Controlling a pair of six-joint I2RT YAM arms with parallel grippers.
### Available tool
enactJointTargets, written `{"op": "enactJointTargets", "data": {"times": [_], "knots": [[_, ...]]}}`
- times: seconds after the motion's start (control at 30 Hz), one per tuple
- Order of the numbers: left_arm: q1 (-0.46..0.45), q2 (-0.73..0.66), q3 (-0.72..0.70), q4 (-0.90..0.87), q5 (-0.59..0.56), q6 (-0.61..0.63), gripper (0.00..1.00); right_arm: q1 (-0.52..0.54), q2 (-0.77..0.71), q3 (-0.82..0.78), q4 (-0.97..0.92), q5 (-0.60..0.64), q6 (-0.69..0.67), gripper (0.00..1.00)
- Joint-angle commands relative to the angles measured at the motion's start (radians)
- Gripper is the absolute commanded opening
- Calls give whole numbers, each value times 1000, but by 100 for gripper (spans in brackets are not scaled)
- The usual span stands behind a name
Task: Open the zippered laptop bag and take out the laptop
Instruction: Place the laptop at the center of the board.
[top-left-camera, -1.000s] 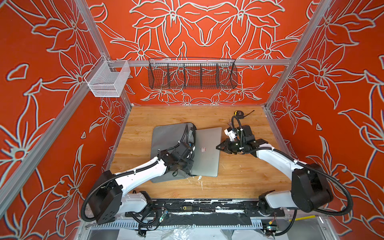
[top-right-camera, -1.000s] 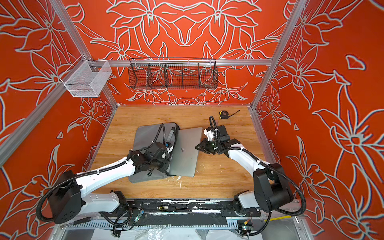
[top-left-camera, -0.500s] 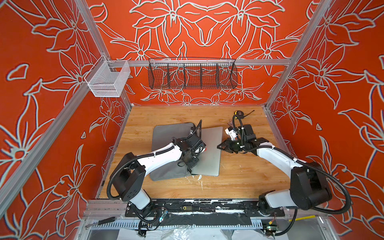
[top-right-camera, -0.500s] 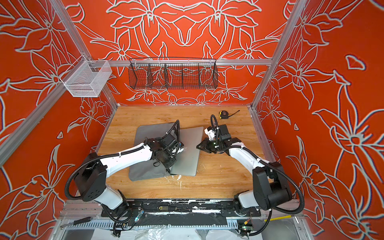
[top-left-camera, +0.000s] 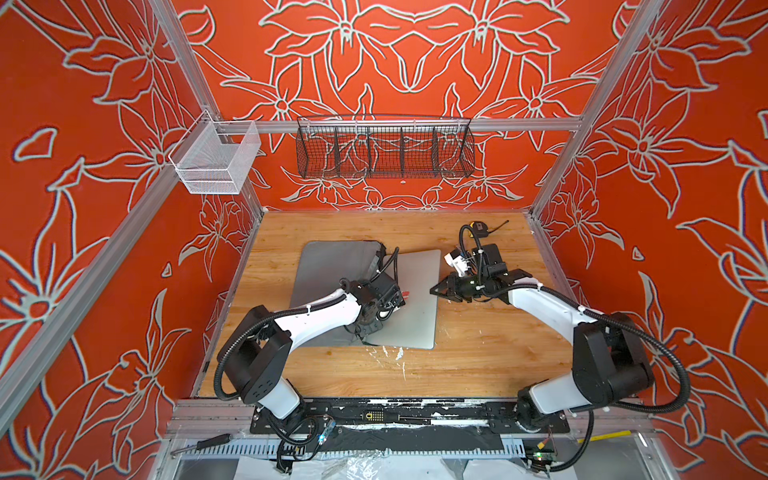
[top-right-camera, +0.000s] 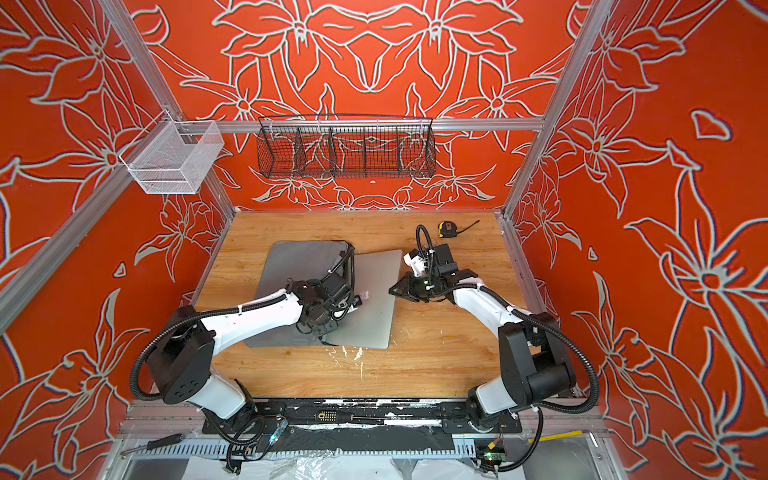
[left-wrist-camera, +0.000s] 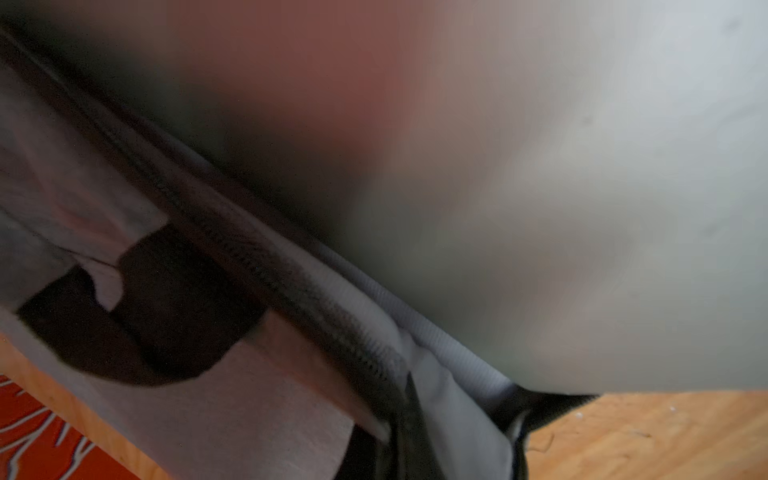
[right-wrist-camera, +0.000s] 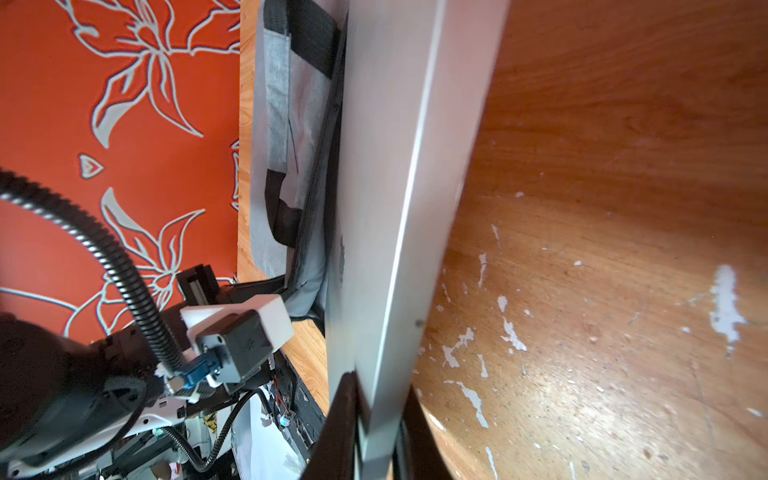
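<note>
Gripping the laptop (top-left-camera: 415, 320), long axis front-to-back, is the right claw (top-left-camera: 433, 289); left claw (top-left-camera: 397, 296) seemingly closed.

The left arm (top-left-camera: 316, 318) has taken a new pose. A second ago it lay low and stretched out, with its black joint (top-left-camera: 259, 365) past the front-left corner of the worktop (top-left-camera: 478, 365). Now that joint stands raised over the near edge, and the forearm slants across the bag (top-left-camera: 328, 266). The left hand (top-left-camera: 400, 296) is still at the bag's open edge, ending just beside the red mark (top-left-camera: 406, 294). The bag's near edge now lies farther from the worktop's front, baring more wood. The laptop, with the right hand (top-left-camera: 434, 289) at its edge, has crept slightly toward the back wall (top-left-camera: 415, 195).
</note>
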Motion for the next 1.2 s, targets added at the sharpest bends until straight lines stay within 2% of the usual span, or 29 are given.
{"op": "enactJointTargets", "data": {"times": [0.0, 0.1, 0.17, 0.3, 0.37, 0.43, 0.57, 0.73, 0.93, 1.17], "knots": [[25, -77, -81, 15, -130, 152, 0, 12, -4, 42, -25, 10, -103, 0], [25, -156, -167, 96, -169, 170, 0, 12, -5, 59, -76, 1, -138, 0], [25, -198, -201, 129, -171, 182, 20, 12, 2, 70, -110, -10, -161, 0], [25, -231, -226, 155, -183, 179, 50, 12, 12, 78, -166, -10, -195, 0], [25, -233, -216, 152, -182, 161, 62, 12, 16, 85, -189, -11, -204, 0], [24, -235, -195, 133, -166, 138, 68, 12, 20, 106, -234, -6, -229, 0], [24, -269, -165, 100, -112, 98, 72, 12, 48, 170, -356, 18, -299, 0], [18, -379, -170, 100, -29, 57, 75, 12, 155, 296, -514, 21, -410, 0], [7, -484, -161, 75, 68, -8, 78, 13, 287, 424, -561, 118, -503, 0], [-35, -510, -155, 57, 149, -113, 74, 13, 505, 642, -607, 219, -540, 0]]}}
